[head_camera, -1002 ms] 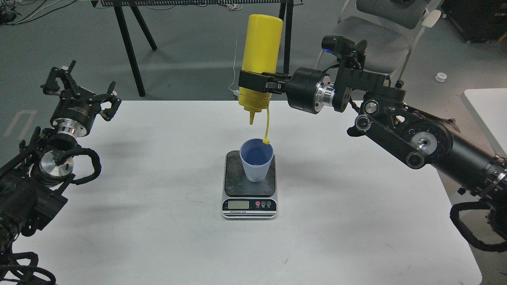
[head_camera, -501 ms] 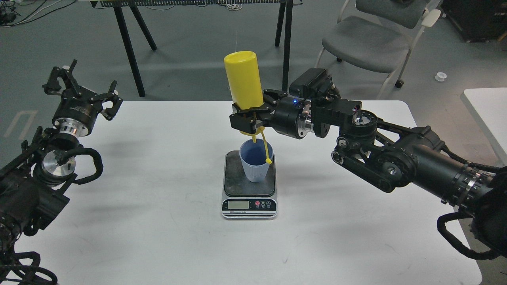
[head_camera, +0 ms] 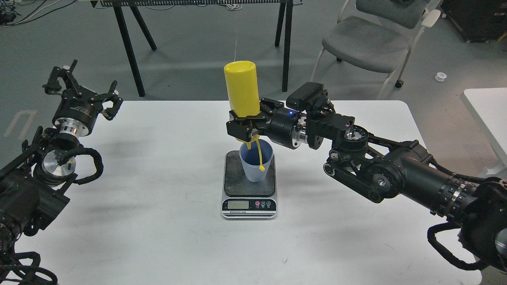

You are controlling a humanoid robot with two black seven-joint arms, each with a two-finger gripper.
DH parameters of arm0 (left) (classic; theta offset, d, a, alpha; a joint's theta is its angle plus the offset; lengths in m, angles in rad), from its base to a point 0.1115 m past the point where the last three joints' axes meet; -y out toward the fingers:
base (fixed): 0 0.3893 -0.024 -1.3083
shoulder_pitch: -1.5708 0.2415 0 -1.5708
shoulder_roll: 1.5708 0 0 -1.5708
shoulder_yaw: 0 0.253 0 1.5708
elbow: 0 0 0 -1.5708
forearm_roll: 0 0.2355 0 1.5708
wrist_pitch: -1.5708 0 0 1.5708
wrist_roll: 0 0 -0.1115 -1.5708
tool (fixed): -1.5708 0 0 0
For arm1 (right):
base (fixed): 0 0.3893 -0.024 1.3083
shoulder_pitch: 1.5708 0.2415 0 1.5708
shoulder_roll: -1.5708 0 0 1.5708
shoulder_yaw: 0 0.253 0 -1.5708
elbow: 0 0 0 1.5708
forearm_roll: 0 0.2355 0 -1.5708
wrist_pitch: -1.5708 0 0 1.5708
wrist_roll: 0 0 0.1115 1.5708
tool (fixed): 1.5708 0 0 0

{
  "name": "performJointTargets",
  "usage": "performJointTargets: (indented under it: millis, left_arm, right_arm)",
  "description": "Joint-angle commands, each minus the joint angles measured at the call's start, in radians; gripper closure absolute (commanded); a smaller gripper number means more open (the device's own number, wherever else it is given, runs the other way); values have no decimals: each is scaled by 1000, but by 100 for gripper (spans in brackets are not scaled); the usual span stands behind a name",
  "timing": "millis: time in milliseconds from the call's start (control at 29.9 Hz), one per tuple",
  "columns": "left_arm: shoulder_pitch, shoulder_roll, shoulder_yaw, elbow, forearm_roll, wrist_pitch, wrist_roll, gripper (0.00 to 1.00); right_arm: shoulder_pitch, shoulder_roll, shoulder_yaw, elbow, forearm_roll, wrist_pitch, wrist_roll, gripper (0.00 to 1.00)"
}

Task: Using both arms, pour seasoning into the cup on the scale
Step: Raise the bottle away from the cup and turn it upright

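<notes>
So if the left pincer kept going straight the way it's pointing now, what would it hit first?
Probably nothing: the left pincer points up and away past the table's far-left corner, toward bare floor. Bottle, cup and scale lie well off that line, though depth is uncertain.

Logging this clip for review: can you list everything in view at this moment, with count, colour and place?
squeeze bottle: one, yellow, upside down, nozzle at the cup's mouth
bottle cap: one, yellow, dangling on its tether in front of the cup
cup: one, light blue, standing on the scale
scale: one, dark plate with silver front, table centre
table: one, white, under everything
second table: one, white, right edge, partly in view
chair: one, grey seat, floor behind the table
black legs: several, floor at the back
right hand: one, black, clamped on the bottle
left hand: one, black, open, left table edge, holding nothing
</notes>
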Motion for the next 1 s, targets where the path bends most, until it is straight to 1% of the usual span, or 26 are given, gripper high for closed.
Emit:
performJointTargets:
  millis: [0,67,134,267,334,401,501,635,802,969]
  left_arm:
    - [0,1,0,0,0,0,0,1]
    - [-2,4,0,-1,0,0,0,1]
    - [-2,8,0,-1,0,0,0,1]
    - [-2,8,0,-1,0,0,2,1]
    - [-2,8,1,-1,0,0,3,1]
    - [-3,2,3,-1,0,0,3,1]
    - [-5,-1,5,-1,0,0,3,1]
    - [-5,-1,8,-27,0,0,3,1]
    - [-3,1,5,-37,0,0,2,1]
    - [-5,2,5,-38,0,0,3,1]
  right_arm:
    - [1,-43,40,23,88,14,7,58]
    - [7,-95,52,60,251,52,5,57]
    - [11,-164,57,107,458,129,2,57]
    - [12,-317,69,174,756,202,2,57]
    - [9,-383,83,186,896,244,4,57]
    - [1,-447,103,186,1045,308,5,57]
    - [-31,-514,130,181,1252,402,5,57]
    - [-121,-560,166,169,1527,515,-2,57]
    - [-268,-563,182,171,1749,519,5,57]
    - [-443,-512,274,165,1936,519,8,57]
